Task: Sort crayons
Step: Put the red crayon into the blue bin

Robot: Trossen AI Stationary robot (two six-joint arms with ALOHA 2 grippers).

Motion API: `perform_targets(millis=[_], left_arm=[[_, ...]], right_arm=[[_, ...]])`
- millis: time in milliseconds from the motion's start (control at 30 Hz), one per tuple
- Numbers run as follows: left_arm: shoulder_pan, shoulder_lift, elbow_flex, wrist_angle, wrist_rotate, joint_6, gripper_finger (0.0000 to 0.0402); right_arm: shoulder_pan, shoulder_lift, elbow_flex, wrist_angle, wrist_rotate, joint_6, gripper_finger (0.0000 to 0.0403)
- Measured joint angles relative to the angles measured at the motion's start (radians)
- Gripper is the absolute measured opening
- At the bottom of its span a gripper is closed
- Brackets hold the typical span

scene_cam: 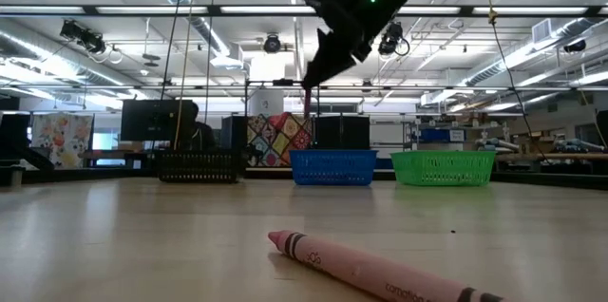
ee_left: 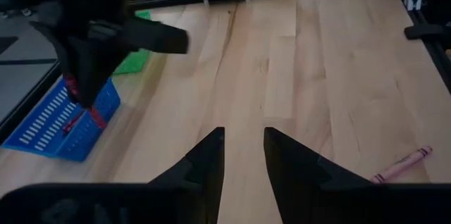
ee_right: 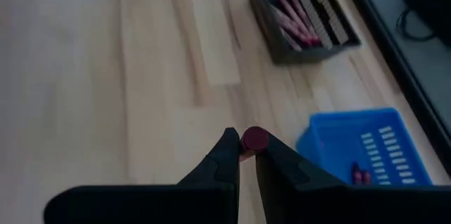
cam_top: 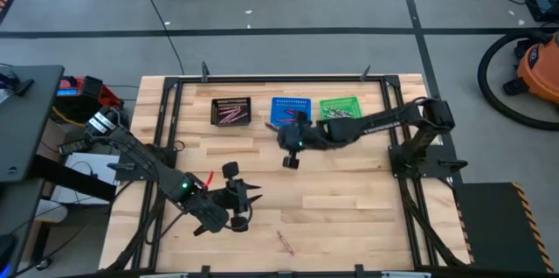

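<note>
My right gripper [ee_right: 246, 155] is shut on a red crayon [ee_right: 254, 139], up in the air near the blue basket [cam_top: 290, 108]. The left wrist view shows that crayon [ee_left: 96, 115] hanging over the blue basket's [ee_left: 63, 122] near side. The blue basket [ee_right: 366, 146] holds red crayons, and the black basket [ee_right: 303, 13] holds pink ones. A pink crayon [scene_cam: 370, 269] lies flat on the table near the front edge [cam_top: 285, 241]. My left gripper [ee_left: 243, 150] is open and holds nothing; it is at the front left [cam_top: 251, 196], pointing toward the table's middle. My right gripper pinches the red crayon between its two fingertips, with the crayon's round end [ee_right: 254, 139] showing just past them. The fingers slant downward from the table's right side. The crayon's lower part [ee_left: 96, 115] hangs below the fingers, clear of the table.
Three mesh baskets stand in a row along the far edge: black [cam_top: 231, 110], blue, and green [cam_top: 340, 107]. Bare wood lies between the two arms in the table's middle. A black frame runs along the table's sides.
</note>
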Motion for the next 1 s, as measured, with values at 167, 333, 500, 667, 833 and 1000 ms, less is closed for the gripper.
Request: perform_targets(millis=[167, 333, 500, 667, 833, 1000], left_arm=[[0.000, 0.000, 0.000, -0.019, 0.000, -0.011, 0.0112], [0.000, 0.000, 0.000, -0.026, 0.001, -0.014, 0.0112], [0.000, 0.000, 0.000, -0.043, 0.002, -0.015, 0.0112], [0.000, 0.001, 0.000, -0.060, 0.002, -0.019, 0.0112], [0.004, 0.001, 0.000, -0.060, 0.002, -0.019, 0.0112], [0.005, 0.001, 0.000, -0.063, 0.002, -0.019, 0.0112]], right_arm=[[-0.114, 0.000, 0.000, -0.038, -0.072, -0.020, 0.0036], [-0.207, 0.000, 0.000, -0.043, -0.079, -0.065, 0.0036], [-0.294, 0.000, 0.000, -0.092, -0.150, -0.072, 0.0036], [-0.361, 0.000, 0.000, -0.156, -0.153, -0.065, 0.0037], [-0.412, 0.002, 0.000, -0.150, -0.224, -0.032, 0.0037], [-0.432, 0.055, -0.013, -0.142, -0.251, -0.011, 0.0037]])
